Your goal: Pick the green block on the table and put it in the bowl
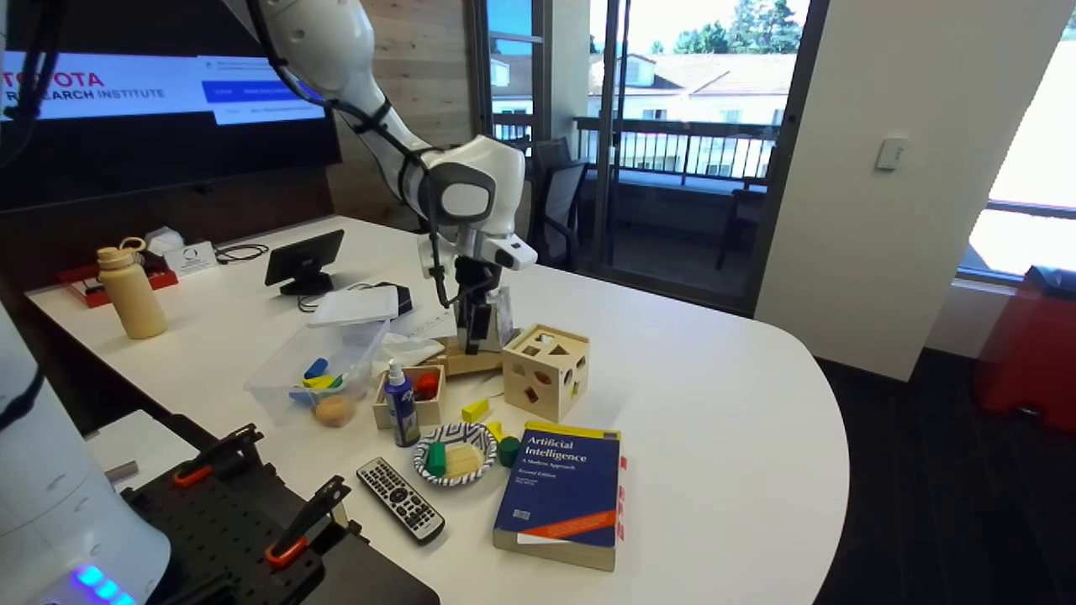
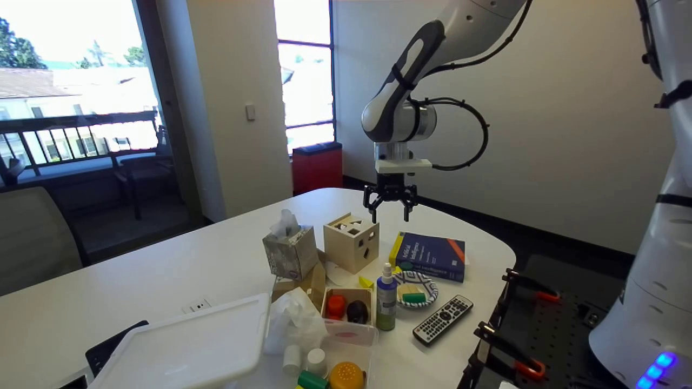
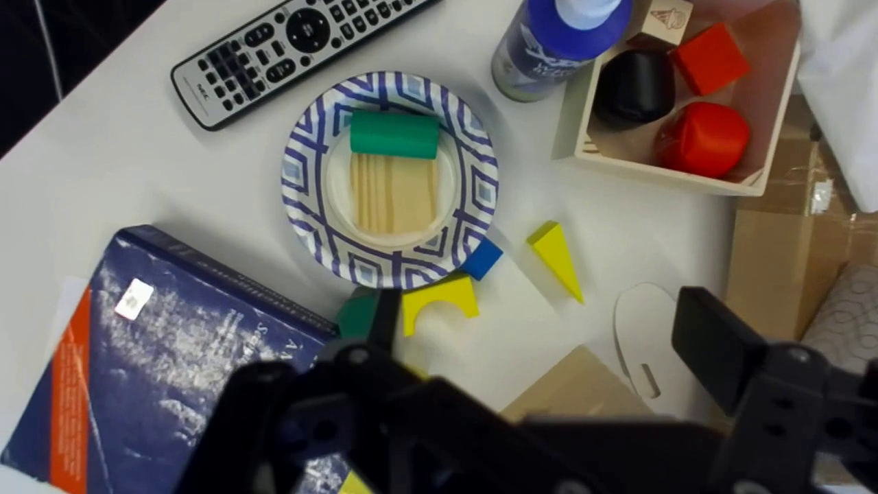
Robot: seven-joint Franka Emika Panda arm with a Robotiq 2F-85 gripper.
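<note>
A dark-green block [image 1: 508, 451] stands on the table between the patterned bowl [image 1: 484, 437] and the book. It also shows in the wrist view [image 3: 357, 314], partly behind a finger. No light-green block can be made out on the table. The bowl, also in the wrist view [image 3: 480, 189], holds a green cylinder [image 3: 394, 134] and a flat wooden piece [image 3: 393, 195]. My gripper [image 2: 390, 215] is open and empty, well above the table. In the wrist view, its fingers [image 3: 542, 315] are wide apart, with bare table and a tan corner between them.
Near the bowl are a blue book [image 1: 559, 487], spray bottle [image 1: 402, 407], remote [image 1: 401, 498] and yellow pieces [image 3: 442, 300]. A wooden cube box [image 1: 546, 372] and tissue box [image 2: 292, 251] stand tall nearby. A small wooden box [image 3: 789, 89] and clear bin [image 1: 277, 378] hold toys.
</note>
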